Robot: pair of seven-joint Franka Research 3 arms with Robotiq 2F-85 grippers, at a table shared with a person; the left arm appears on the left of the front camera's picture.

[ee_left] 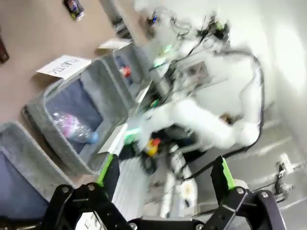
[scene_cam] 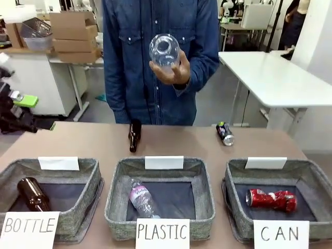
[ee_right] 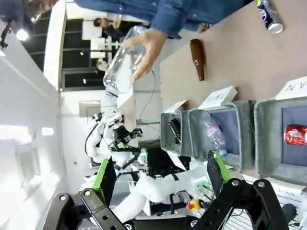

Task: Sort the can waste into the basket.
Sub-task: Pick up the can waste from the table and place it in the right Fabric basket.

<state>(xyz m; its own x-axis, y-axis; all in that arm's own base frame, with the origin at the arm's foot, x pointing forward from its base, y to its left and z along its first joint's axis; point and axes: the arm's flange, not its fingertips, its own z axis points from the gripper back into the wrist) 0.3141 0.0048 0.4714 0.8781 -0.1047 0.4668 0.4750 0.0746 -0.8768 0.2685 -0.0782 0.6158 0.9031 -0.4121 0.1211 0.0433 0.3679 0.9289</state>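
The dented red can [scene_cam: 271, 199] lies on its side inside the basket signed CAN [scene_cam: 234, 181], at the right near end of the worktop. The dark blue can [scene_cam: 225, 133] lies on the bare brown worktop [scene_cam: 176, 142] beyond that basket, near the far edge. A brown bottle [scene_cam: 135, 135] lies well to its left, behind the PLASTIC basket [scene_cam: 116, 187]. Open surface runs between the baskets' back rims and the far edge. Across it a person's hand [scene_cam: 179, 70] holds up a clear bottle [scene_cam: 165, 50]. Behind stand a white table [scene_cam: 270, 72] and cardboard boxes [scene_cam: 72, 31]. The left tool [ee_left: 167, 170] and right tool [ee_right: 160, 172] both gape wide, holding nothing.
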